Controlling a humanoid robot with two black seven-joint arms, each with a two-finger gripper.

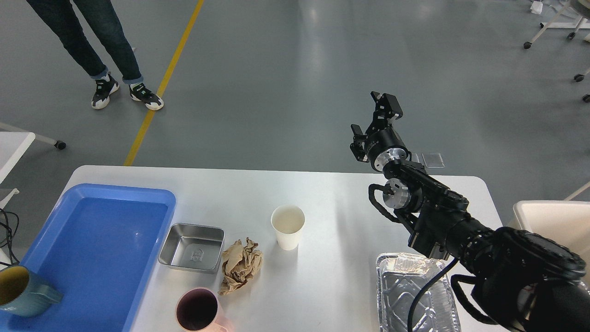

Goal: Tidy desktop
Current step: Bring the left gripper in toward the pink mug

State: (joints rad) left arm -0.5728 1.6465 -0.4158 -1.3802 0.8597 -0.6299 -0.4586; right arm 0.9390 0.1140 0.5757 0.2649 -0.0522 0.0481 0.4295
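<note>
The white desktop (332, 198) carries a white paper cup (287, 226), a crumpled brown paper ball (240, 265), a square steel dish (192, 247), a pink mug (198, 311) at the front edge and a foil tray (405, 295) at the front right. My right gripper (366, 115) is open and empty, raised above the desktop's far right edge, well right of and beyond the cup. My left gripper is out of view.
A blue tray (106, 249) lies on the left of the desktop, with a teal mug (20, 290) at its front left corner. A cream bin (553, 221) stands off the right edge. A person's legs (92, 50) stand on the floor beyond, far left.
</note>
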